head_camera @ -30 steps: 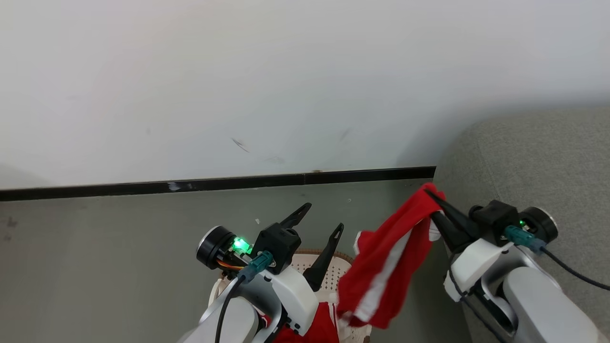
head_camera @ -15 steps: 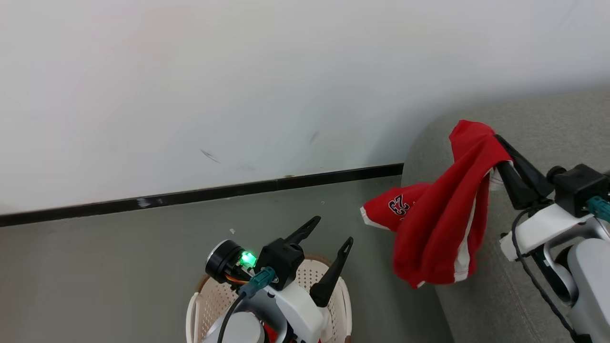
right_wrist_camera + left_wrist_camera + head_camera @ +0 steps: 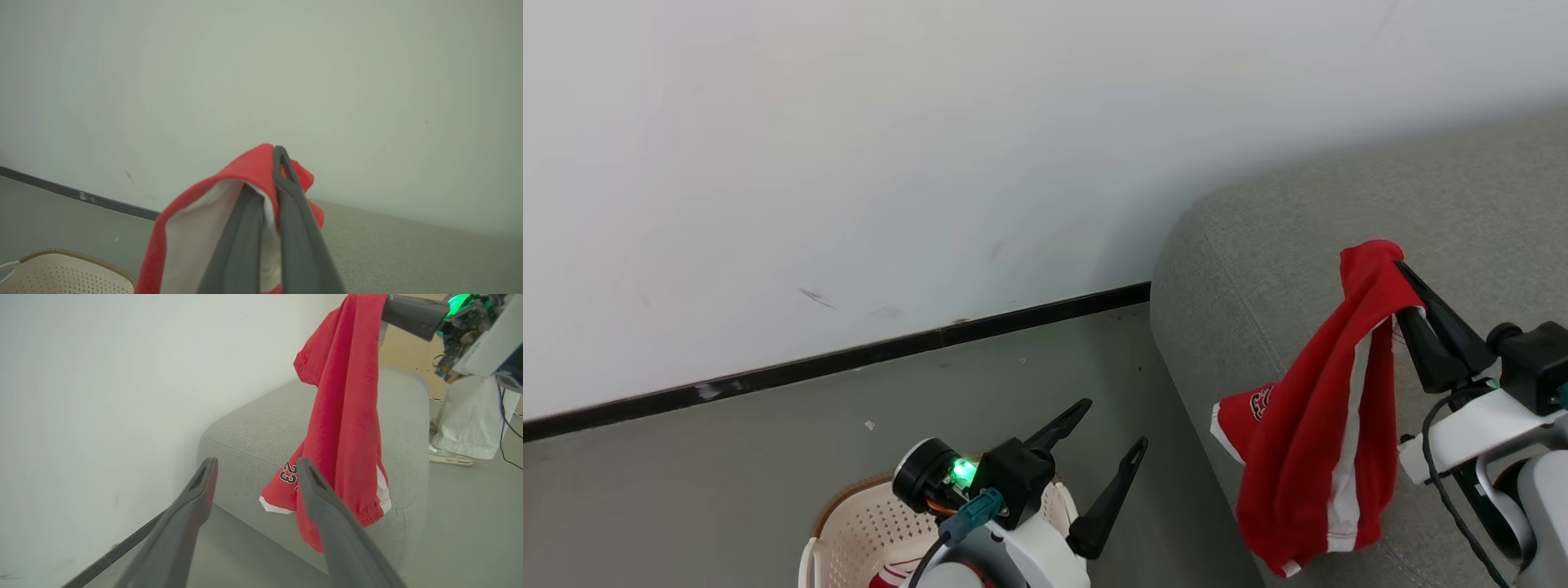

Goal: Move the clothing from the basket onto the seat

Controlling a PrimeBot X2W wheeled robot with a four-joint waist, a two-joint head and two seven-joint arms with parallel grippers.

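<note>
Clothing (image 3: pixel 1327 425), head view: one red piece hangs from the right tool (image 3: pixel 1398 290), which is clamped on its top fold, at the seat's (image 3: pixel 1258 245) left edge. The left tool (image 3: pixel 1114 421) stands apart and empty above the basket (image 3: pixel 849 523). Left wrist view: the hem dangles near the seat's end. Right wrist view: the fingers (image 3: pixel 294 228) pinch cloth. Advisable: carry further right over the seat, lower, then release.

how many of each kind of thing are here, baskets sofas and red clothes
basket: 1
sofa: 1
red garments: 2, the hanging garment and the garment in the basket
total: 4
</note>
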